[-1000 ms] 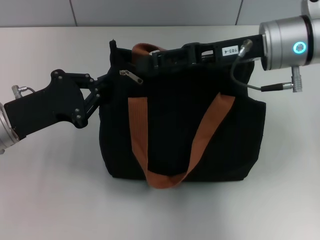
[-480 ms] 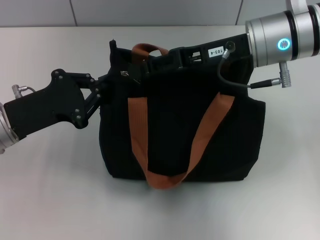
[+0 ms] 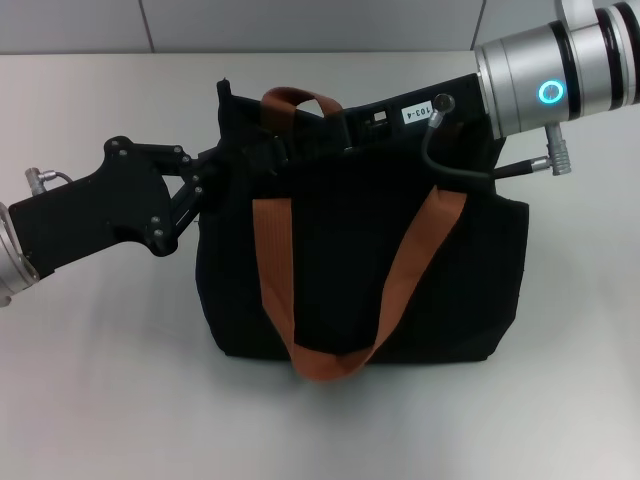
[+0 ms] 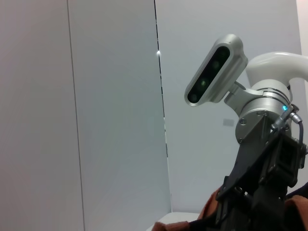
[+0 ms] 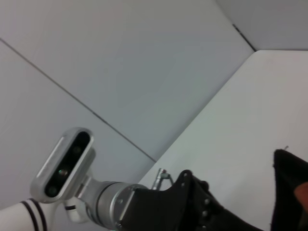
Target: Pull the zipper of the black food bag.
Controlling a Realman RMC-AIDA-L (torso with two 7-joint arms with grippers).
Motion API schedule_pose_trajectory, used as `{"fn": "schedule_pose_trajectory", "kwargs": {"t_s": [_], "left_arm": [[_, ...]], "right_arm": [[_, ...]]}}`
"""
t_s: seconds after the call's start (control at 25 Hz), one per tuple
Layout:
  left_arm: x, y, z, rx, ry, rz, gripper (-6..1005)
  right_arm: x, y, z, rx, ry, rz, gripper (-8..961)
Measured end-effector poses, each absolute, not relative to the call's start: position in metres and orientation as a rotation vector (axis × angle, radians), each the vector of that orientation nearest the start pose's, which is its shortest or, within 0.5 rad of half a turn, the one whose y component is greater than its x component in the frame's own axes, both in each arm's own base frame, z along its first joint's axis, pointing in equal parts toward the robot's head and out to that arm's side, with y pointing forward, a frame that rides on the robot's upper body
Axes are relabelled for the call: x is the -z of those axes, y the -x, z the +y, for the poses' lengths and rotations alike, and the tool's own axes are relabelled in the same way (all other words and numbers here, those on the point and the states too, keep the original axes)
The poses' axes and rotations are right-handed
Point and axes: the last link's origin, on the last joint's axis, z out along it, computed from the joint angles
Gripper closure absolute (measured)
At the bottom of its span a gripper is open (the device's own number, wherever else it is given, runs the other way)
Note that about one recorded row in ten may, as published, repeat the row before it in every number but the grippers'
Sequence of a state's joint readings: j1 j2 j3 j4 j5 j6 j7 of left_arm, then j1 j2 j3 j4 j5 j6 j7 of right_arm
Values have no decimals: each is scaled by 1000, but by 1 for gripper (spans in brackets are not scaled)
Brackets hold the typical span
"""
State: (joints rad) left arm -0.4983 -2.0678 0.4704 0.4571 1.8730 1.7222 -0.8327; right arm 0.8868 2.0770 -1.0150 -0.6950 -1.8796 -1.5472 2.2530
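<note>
Where pale wall (image 3: pixel 300 25) begins, white table (image 3: pixel 100 400) bears black food bag (image 3: pixel 460 280).

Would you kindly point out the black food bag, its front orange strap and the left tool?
Boxy black fabric food bag (image 3: pixel 450 290): head view, front panel.
Rust-orange webbing strap (image 3: pixel 275 265): head view, its left run.
Left tool (image 3: pixel 222 165): head view, tip at the bag's upper left corner.
</note>
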Motion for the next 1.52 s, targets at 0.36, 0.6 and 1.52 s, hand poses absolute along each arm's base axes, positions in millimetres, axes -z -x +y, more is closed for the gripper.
{"fn": "schedule_pose_trajectory", "kwargs": {"t_s": [0.36,0.6,1.52], "left_arm": [[-11,266,306,1005,2484,-129,960],[-11,266,306,1006,2484,-128,959],[-12,266,304,1021,2485,-123,954]], "right_arm": [[27,-100,380,-643,3005,1275,538],[25,-99,382,-623,2989,1264,560],[26,-90,380,-573,3031,1159,560]]}}
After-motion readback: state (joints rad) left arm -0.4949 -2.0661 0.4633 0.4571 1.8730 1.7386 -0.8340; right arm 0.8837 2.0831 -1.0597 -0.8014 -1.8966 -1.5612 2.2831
